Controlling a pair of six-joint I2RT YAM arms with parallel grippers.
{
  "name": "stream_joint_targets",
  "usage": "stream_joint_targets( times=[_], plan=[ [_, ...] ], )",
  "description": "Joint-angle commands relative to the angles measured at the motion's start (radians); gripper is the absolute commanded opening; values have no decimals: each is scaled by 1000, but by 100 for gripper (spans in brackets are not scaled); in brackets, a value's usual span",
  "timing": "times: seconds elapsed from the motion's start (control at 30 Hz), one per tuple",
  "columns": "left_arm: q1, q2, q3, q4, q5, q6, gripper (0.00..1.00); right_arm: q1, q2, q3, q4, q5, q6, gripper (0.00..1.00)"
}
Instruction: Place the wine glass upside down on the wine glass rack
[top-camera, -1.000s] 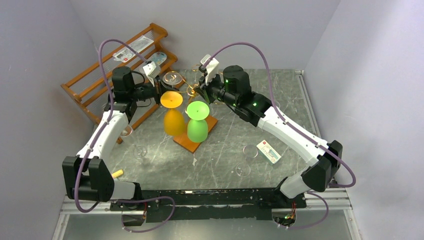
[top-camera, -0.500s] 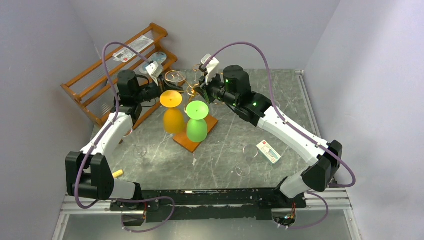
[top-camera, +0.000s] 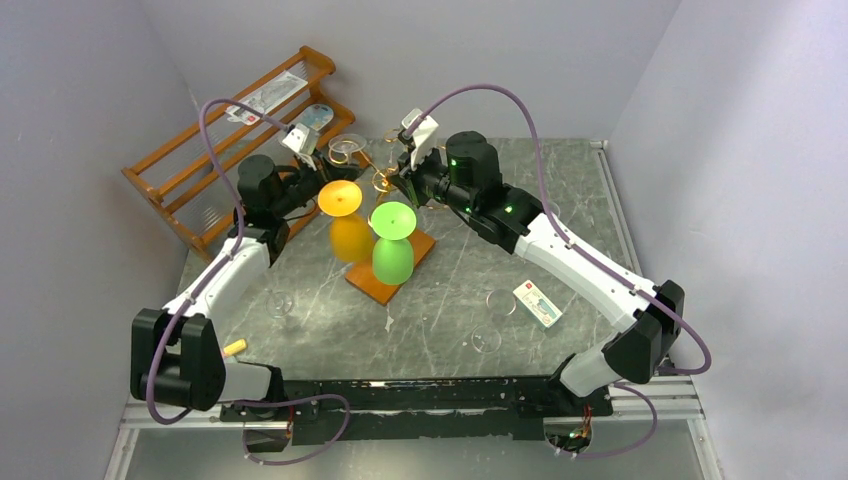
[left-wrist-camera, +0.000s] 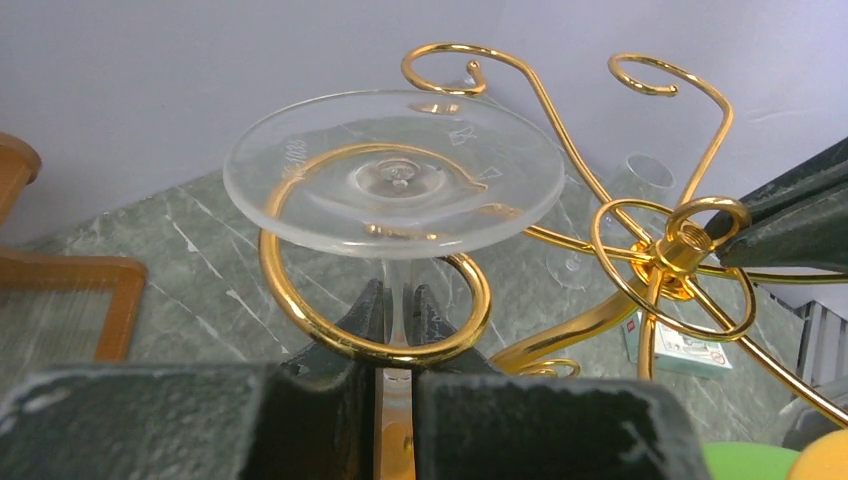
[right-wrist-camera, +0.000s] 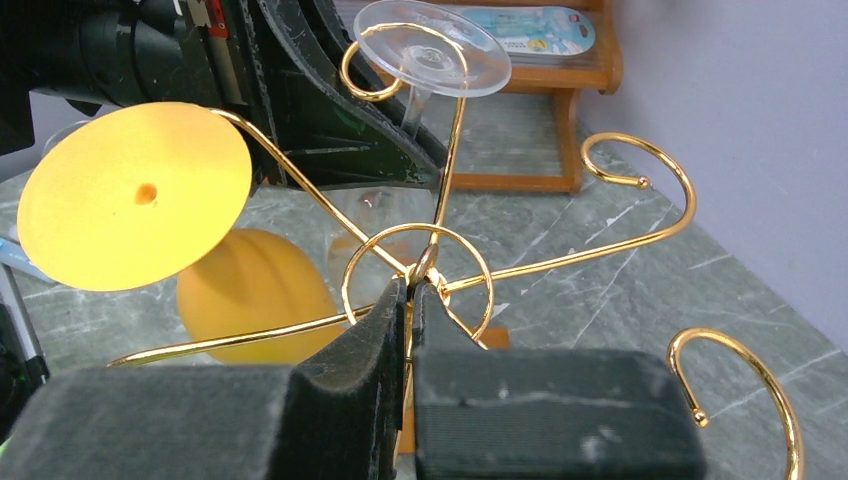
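Surveying from above, find the left gripper (top-camera: 318, 178) stretched to the rear-left side of the wine glass rack (top-camera: 392, 272) and pinching the clear wine glass (top-camera: 346, 150) by its stem, foot uppermost. Note the right gripper (top-camera: 403, 183) clamped at the gold hub (top-camera: 385, 181) on top of the post, apparently steadying the stand. Record an orange glass (top-camera: 347, 235) and a green glass (top-camera: 393, 255) already hanging inverted on the near arms, with a slatted wooden shelf (top-camera: 190, 165) behind left. Turning to the left wrist view, see the fingers (left-wrist-camera: 350, 320) set narrow on the stem, which stands inside the curl of a scroll arm (left-wrist-camera: 300, 290), foot just above the wire. Cannot tell whether bearing on it or a shade clear. Passing to the right wrist view, confirm jaws all but closed on the wire at the hub (right-wrist-camera: 425, 268), with the clear foot (right-wrist-camera: 430, 60) over its scroll at the rear. Judge the step as final seating, nearly complete. Expect the next move to need a slight lowering until the foot bears on the curl, then a gentle release and a straight withdrawal, without nudging the stem or the hanging neighbours.
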Motion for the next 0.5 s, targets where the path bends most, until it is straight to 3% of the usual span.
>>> stream_joint_targets(
  times=[0.0,0.47],
  plan=[
    [11,-33,-29,106,-155,-34,5,-2,-50,-1,43,-8,-1,0],
    [11,-145,-168,213,-180,21,5,-3,-47,3,45,-2,16,0]
  ],
)
